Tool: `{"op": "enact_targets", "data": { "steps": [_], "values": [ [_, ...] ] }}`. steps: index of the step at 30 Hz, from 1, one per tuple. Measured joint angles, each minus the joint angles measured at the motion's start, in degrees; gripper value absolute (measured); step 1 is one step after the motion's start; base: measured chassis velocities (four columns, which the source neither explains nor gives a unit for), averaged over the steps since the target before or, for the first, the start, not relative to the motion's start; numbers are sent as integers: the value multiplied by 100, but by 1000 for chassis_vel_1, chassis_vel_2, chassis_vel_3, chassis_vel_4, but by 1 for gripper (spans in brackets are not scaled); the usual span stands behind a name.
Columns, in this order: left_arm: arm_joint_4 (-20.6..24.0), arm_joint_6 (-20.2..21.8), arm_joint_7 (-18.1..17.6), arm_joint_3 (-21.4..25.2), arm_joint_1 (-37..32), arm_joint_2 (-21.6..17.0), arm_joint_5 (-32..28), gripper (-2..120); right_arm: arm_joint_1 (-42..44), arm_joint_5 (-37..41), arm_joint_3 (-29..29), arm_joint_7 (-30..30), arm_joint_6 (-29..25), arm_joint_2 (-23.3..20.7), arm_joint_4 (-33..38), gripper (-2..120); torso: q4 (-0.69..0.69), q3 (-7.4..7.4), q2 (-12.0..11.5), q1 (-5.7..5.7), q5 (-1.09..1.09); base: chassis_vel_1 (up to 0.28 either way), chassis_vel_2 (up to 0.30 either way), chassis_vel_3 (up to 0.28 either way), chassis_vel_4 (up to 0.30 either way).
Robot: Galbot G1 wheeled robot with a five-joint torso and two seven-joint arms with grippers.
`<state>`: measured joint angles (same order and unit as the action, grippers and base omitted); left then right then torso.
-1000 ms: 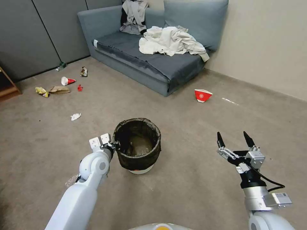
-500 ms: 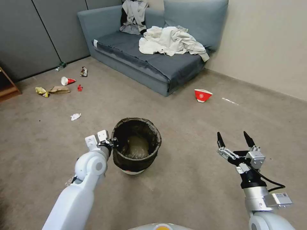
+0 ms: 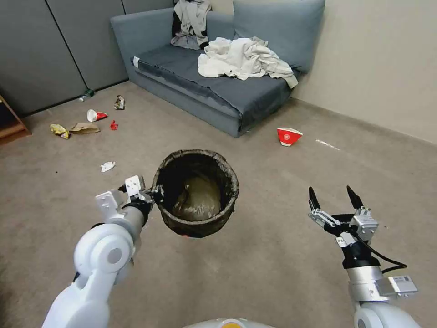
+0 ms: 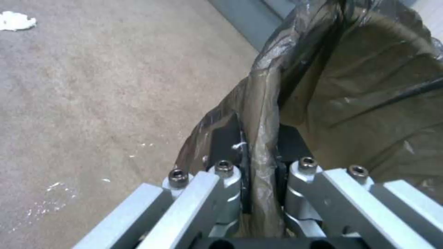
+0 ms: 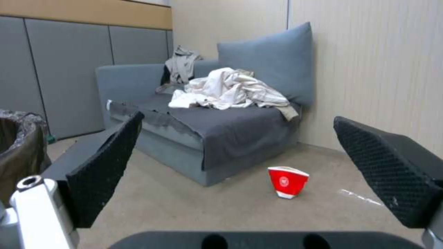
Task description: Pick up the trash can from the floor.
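The trash can point(image 3: 196, 193) hangs above the floor point(image 3: 255, 264), tilted with its mouth toward me, a dark brown-black bag folded over its rim. My left gripper point(image 3: 157, 195) is shut on the rim at its left side. In the left wrist view the fingers point(image 4: 226, 162) pinch the bagged rim of the trash can point(image 4: 360, 103) between them. A red mark shows under the can's base. My right gripper point(image 3: 331, 197) stands open above the carpet at the right, holding nothing. The trash can point(image 5: 18, 145) also edges into the right wrist view, beside the right gripper point(image 5: 258, 166).
A grey sofa point(image 3: 214, 91) with heaped clothes point(image 3: 241, 59) stands behind. A red-and-white paper bowl point(image 3: 288, 135) lies near its corner. Scraps of litter point(image 3: 84, 125) and a white crumpled paper point(image 3: 108, 166) lie on the carpet at the left. A wall point(image 3: 387, 68) runs along the right.
My left arm has raised the trash can off the floor and drawn it up and toward me, tilting it. The right arm has not moved.
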<state>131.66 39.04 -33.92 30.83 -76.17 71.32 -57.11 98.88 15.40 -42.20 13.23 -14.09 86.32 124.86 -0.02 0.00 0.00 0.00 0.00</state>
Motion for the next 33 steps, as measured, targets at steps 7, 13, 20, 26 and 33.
{"op": "enact_targets", "data": {
  "steps": [7, 13, 20, 26, 33],
  "values": [
    [142, 35, -7, 82, -89, 55, -16, 5, 42, 0, 4, 23, -13, 4, 45, 100, 0, 0, 0, 0, 0, 0, 0, 0, 0],
    [163, 35, -7, 76, -121, 102, -27, 5, 66, 0, 3, 30, -22, 6, 87, 100, 1, 0, 0, 0, 0, 0, 0, 0, 0],
    [169, 35, -7, 69, -135, 97, -27, 5, 88, 1, 1, 38, -25, 16, 99, 100, 1, 0, 0, 0, 0, 0, 0, 0, 0],
    [176, 35, -5, 55, -133, 98, -23, 5, 97, -16, 24, 53, -25, 41, 133, 100, 1, 0, 0, 0, 0, 0, 0, 0, 0],
    [186, 33, 5, 31, -133, 101, -22, 5, 144, -17, -9, 54, -26, 50, 163, 100, 0, 0, 0, 0, 0, 0, 0, 0, 0]
  ]
}}
